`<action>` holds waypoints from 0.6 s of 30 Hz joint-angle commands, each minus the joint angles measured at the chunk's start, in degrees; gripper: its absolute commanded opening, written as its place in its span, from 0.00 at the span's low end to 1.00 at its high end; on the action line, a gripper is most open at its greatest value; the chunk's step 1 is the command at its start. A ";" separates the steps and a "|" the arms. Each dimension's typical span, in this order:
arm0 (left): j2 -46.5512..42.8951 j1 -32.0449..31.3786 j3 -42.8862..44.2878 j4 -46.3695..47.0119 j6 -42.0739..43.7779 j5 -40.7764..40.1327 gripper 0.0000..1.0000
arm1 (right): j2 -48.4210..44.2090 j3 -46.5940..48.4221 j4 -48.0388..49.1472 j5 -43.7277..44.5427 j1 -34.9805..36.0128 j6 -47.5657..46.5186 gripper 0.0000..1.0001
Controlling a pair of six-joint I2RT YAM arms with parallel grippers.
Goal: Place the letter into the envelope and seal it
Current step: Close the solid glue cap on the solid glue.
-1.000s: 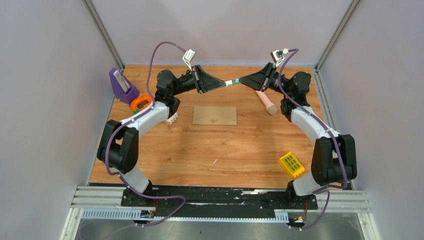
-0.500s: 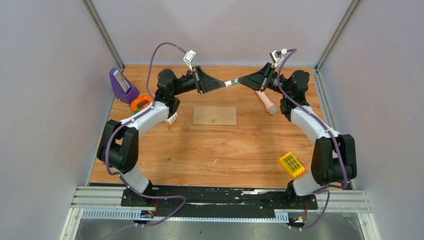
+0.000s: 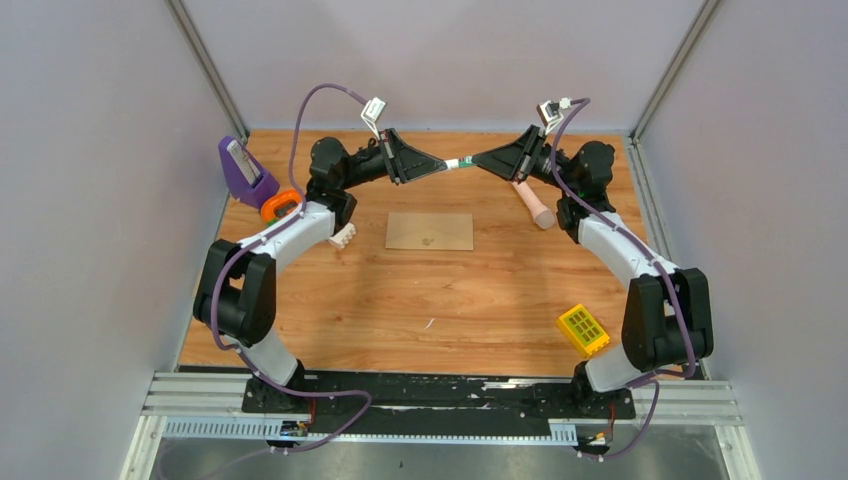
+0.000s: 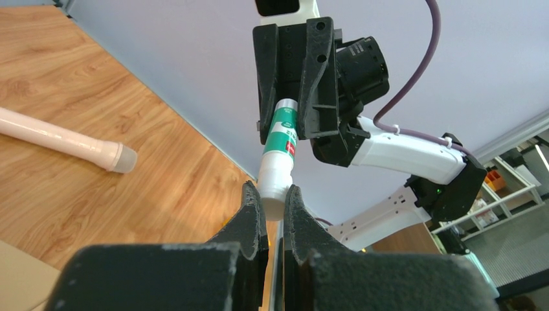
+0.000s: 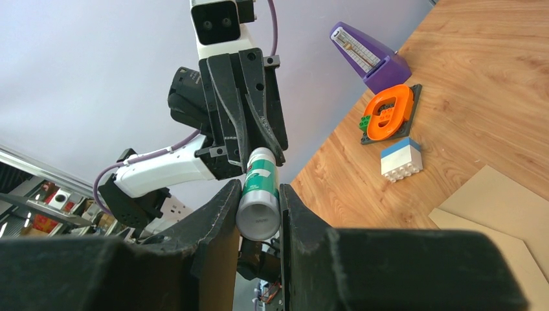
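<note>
The tan envelope (image 3: 429,231) lies flat on the wooden table, mid-back; its corner shows in the right wrist view (image 5: 505,220). The letter does not show anywhere on its own. Both grippers meet in the air behind the envelope, tip to tip, on a green-and-white glue stick (image 3: 460,164). My left gripper (image 4: 274,194) is shut on the stick's white cap (image 4: 274,184). Opposite it, my right gripper (image 5: 260,194) is shut on the stick's green body (image 5: 260,178).
A pale pink tube (image 3: 533,203) lies at the back right under the right arm. A purple metronome (image 3: 243,170), an orange ring on a brick plate (image 3: 283,205) and a white-and-blue brick (image 3: 343,236) sit at the left. A yellow block (image 3: 583,329) lies near right.
Both grippers, still joined on the glue stick, have barely moved. The envelope has not moved.
</note>
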 commanded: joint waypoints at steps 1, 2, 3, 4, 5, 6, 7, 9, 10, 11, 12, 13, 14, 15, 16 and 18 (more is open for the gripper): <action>-0.77 -0.89 0.33 2.65 -0.04 -1.30 0.00 | -0.53 -0.09 1.71 -2.57 2.64 0.73 0.00; -0.75 -0.95 0.36 2.62 0.12 -1.26 0.00 | -0.55 -0.03 1.91 -2.66 2.62 0.84 0.00; -0.73 -0.96 0.43 2.50 0.19 -1.19 0.00 | -0.56 0.10 1.95 -2.72 2.62 0.99 0.00; -0.72 -0.96 0.41 2.37 0.31 -1.07 0.00 | -0.50 0.21 2.02 -2.79 2.62 1.10 0.00; -0.72 -0.97 0.45 2.08 0.50 -0.97 0.00 | -0.44 0.30 1.99 -2.88 2.62 1.10 0.00; -0.78 -0.97 0.57 1.77 0.96 -0.75 0.00 | -0.37 0.33 1.96 -2.83 2.66 1.18 0.00; -0.79 -1.01 0.58 0.99 1.22 -0.59 0.00 | -0.31 0.41 1.89 -2.80 2.62 1.22 0.00; -0.92 -1.05 0.72 -0.46 2.24 -0.34 0.01 | -0.24 0.59 1.76 -2.92 2.75 1.25 0.00; -1.01 -1.18 0.75 -0.73 2.71 -0.21 0.03 | -0.23 0.66 1.57 -2.94 2.78 1.21 0.00; -1.04 -1.25 0.75 -1.33 2.93 -0.06 0.04 | -0.23 0.89 1.13 -2.94 2.88 1.11 0.00; -1.06 -1.30 0.91 -1.90 3.32 -0.02 0.07 | -0.23 1.06 0.62 -2.93 2.89 0.86 0.00; -1.07 -1.36 0.96 -2.02 3.46 0.14 0.08 | -0.26 1.26 0.03 -2.89 3.02 0.48 0.00; -1.07 -1.38 1.12 -2.27 3.59 0.17 0.10 | -0.38 1.37 -0.44 -2.94 3.10 0.16 0.00; -1.02 -1.42 1.29 -2.38 3.64 0.30 0.11 | -0.40 1.38 -0.62 -2.87 3.16 -0.03 0.00; -1.00 -1.50 1.33 -2.60 3.70 0.33 0.12 | -0.35 1.45 -1.00 -2.84 3.25 -0.28 0.00; -0.98 -1.56 1.53 -2.66 3.69 0.44 0.14 | -0.41 1.43 -1.38 -2.83 3.32 -0.65 0.00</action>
